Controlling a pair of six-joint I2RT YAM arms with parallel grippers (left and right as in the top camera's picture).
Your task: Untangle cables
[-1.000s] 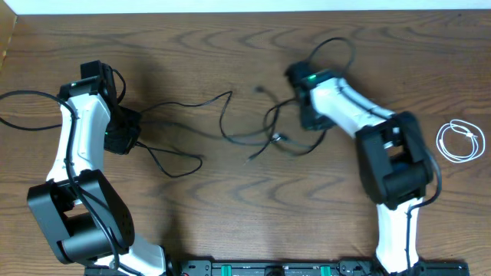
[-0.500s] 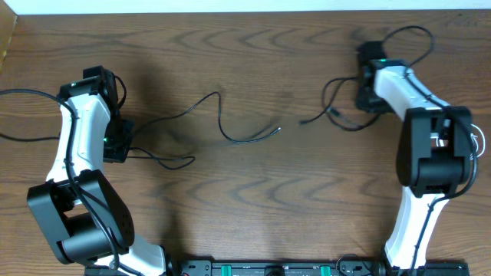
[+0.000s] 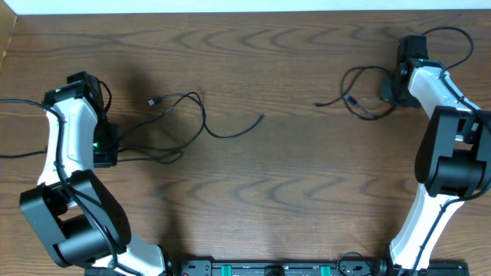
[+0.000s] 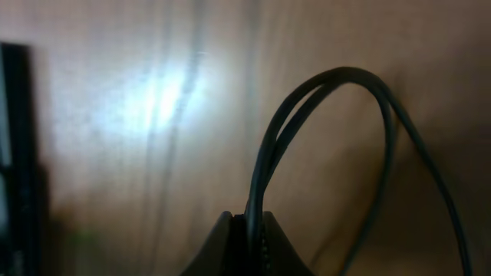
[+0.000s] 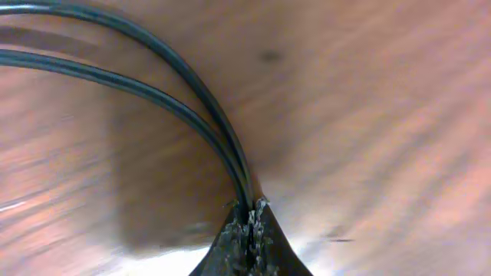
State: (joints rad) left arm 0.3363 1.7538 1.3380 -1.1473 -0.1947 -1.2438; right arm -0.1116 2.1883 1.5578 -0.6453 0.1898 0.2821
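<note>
Two black cables lie apart on the wooden table. The left cable point(image 3: 201, 123) curls from a small plug near the middle-left toward my left gripper point(image 3: 107, 150), which is shut on a doubled loop of it point(image 4: 322, 100); the jaws point(image 4: 249, 224) pinch both strands. The right cable point(image 3: 357, 92) loops at the far right, its plug end pointing toward the centre. There my right gripper point(image 3: 390, 92) is shut on two strands of it point(image 5: 176, 100), which run out of the closed fingertips point(image 5: 249, 213).
Thicker black wires trail from the arms at the left edge point(image 3: 19, 98) and the back right point(image 3: 453, 34). The table's far edge runs along the top. A black equipment bar point(image 3: 268, 268) lies along the front edge between both arm bases.
The arms have pulled apart: the right gripper swept from the centre to the far right with one cable, the left drew its cable leftward. The two cables no longer cross.
</note>
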